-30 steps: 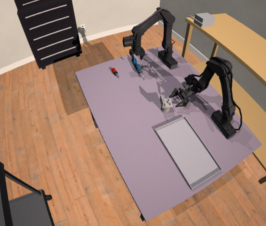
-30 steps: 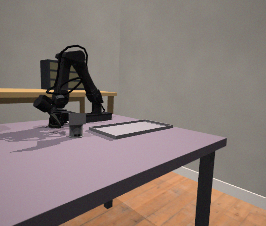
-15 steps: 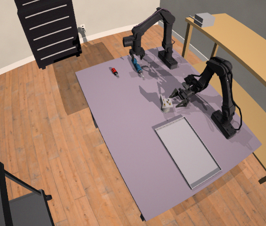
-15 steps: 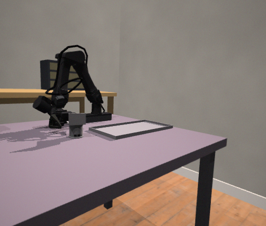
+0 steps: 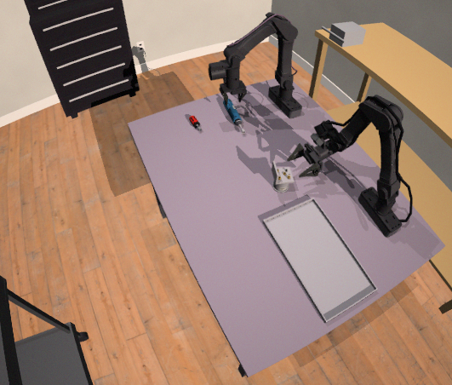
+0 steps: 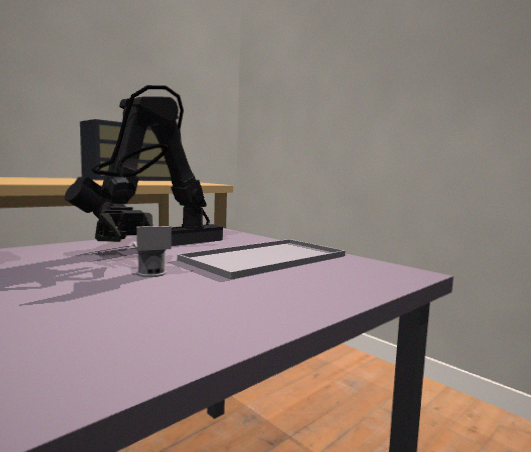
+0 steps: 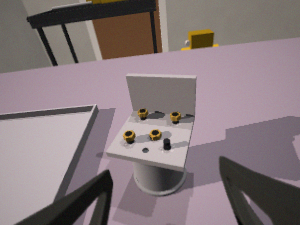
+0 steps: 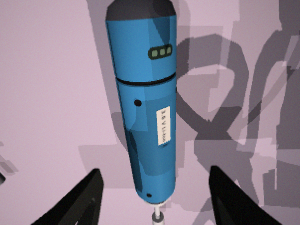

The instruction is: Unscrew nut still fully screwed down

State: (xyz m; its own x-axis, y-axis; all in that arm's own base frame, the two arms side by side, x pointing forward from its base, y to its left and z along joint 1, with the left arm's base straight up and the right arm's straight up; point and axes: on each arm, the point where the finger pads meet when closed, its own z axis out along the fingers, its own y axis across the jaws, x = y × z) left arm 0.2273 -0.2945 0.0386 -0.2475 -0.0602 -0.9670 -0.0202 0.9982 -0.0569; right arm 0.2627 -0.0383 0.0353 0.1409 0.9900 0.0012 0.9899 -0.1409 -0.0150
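Both pincers apart: left gripper [image 5: 295, 167] [image 6: 124, 237] [image 7: 165, 165], right gripper [image 5: 233, 100] [image 8: 155, 170].
Clamp the long dark-blue-barrelled nut driver [image 5: 233, 112] [image 8: 150, 109] squarely, bit towards five o'clock.

Top camera high, facing down obliquely.
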